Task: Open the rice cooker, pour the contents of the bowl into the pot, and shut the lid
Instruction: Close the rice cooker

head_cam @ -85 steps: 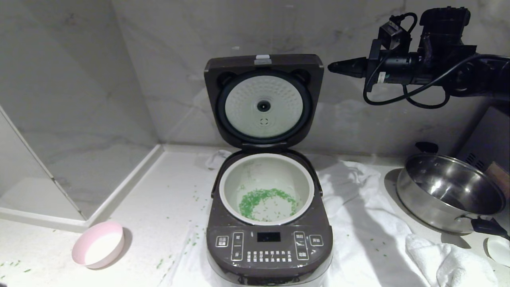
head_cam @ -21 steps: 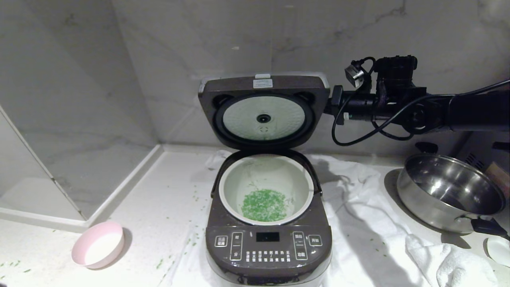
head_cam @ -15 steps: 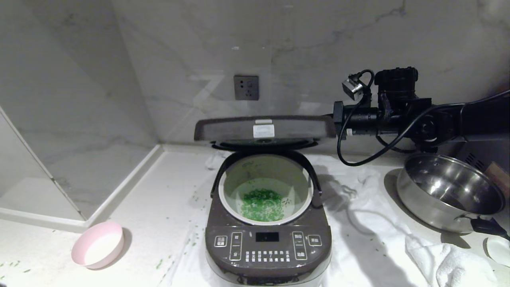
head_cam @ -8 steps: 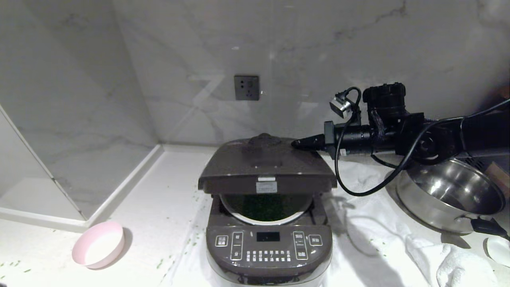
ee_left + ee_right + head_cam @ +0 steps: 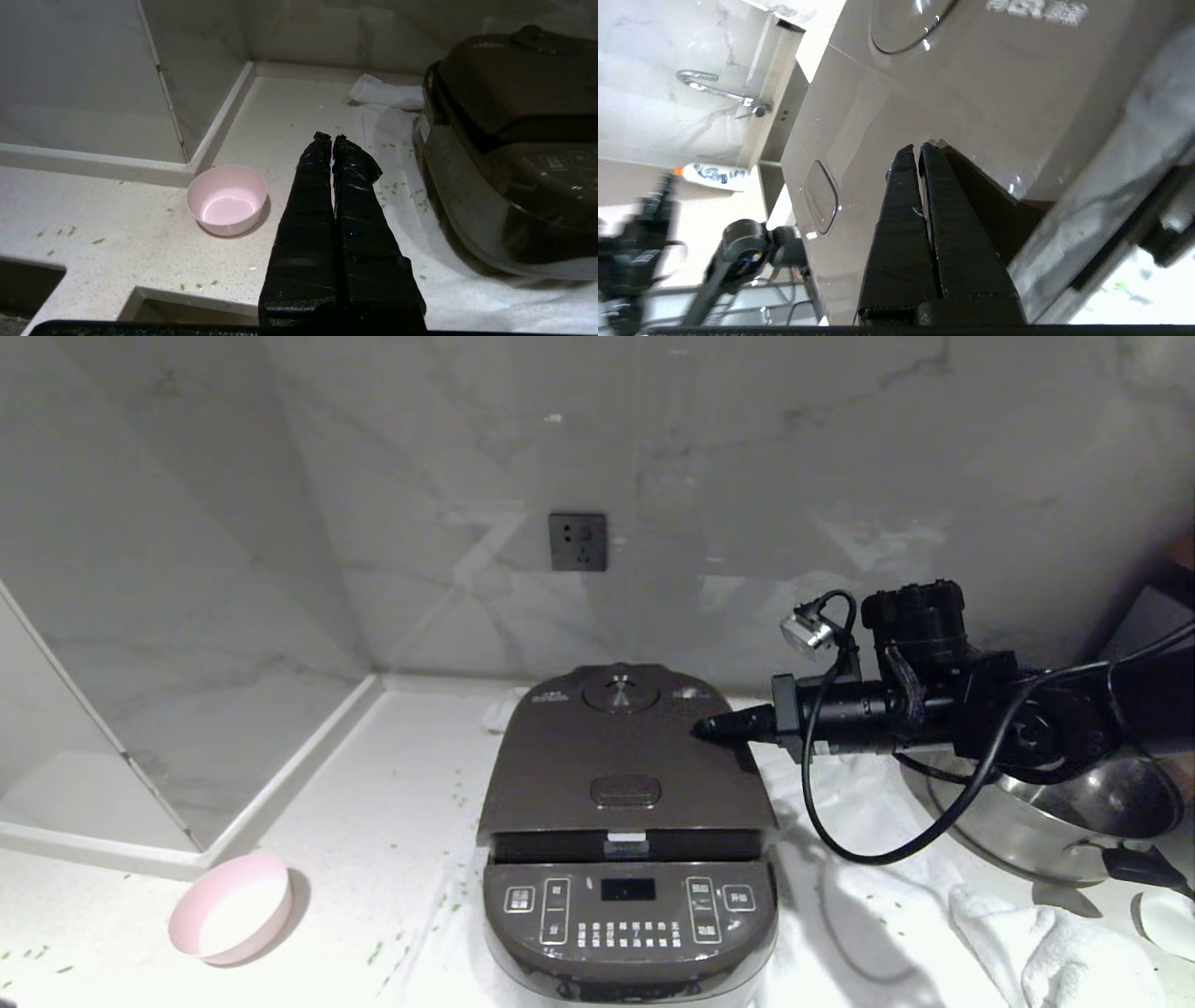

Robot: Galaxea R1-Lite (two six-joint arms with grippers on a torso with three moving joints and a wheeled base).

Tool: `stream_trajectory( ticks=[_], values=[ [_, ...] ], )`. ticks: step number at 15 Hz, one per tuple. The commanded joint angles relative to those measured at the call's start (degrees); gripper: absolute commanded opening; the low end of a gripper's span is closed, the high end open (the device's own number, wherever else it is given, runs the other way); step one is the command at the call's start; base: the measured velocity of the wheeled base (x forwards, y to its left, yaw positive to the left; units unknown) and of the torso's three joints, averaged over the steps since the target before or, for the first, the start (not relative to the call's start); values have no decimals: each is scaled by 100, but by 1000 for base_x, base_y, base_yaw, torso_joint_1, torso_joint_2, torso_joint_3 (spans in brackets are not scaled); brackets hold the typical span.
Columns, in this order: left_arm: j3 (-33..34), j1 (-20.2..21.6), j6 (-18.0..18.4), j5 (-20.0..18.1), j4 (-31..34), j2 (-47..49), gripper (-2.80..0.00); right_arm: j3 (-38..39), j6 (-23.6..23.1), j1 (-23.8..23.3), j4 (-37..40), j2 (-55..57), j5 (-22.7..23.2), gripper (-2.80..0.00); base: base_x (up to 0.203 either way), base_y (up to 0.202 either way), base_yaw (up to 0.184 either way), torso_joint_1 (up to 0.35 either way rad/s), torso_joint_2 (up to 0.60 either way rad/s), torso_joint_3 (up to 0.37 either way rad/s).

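The lid [image 5: 624, 756] has dropped nearly shut on the rice cooker [image 5: 630, 905], the closed, empty right end effector [image 5: 702, 729] pressing it.

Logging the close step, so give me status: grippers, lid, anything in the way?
Right gripper shut, tips on lid. Left gripper shut, clear near empty bowl. Lid down over rice cooker. Nothing in the way.

Right gripper [image 5: 702, 729] level, jaws closed — left gripper [image 5: 331, 138] likewise
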Motion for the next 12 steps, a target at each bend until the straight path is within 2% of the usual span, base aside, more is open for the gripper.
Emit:
stream_trajectory(
  ticks=[1,5,6,7,8,9,12],
  values=[
    [-615,17,-136,-204,-78,1257,-280,510,22,3,-329,-204,-259,-280,0,0,0,0,0,0],
    [-1771,-96,-736,-578,-715,3504,-280,706,37,-9,-396,-371,-388,-280,0,0,0,0,0,0],
    [-2068,-310,-964,-600,-803,4014,-280,750,44,-5,-396,-422,-390,-280,0,0,0,0,0,0],
    [-2356,-694,-1239,-572,-871,4535,-280,807,45,-4,-396,-436,-390,-280,0,0,0,0,0,0],
    [-2578,-1212,-1457,-404,-920,5056,-280,846,45,-1,-396,-449,-390,-280,0,0,0,0,0,0],
    [-2763,-1825,-1606,-58,-964,5580,-280,885,45,-4,-396,-484,-390,-280,0,0,0,0,0,0],
    [-3245,-3363,-1842,1194,-1033,6994,-280,980,53,-4,-396,-589,-390,-280,0,0,0,0,0,0]
  ],
)
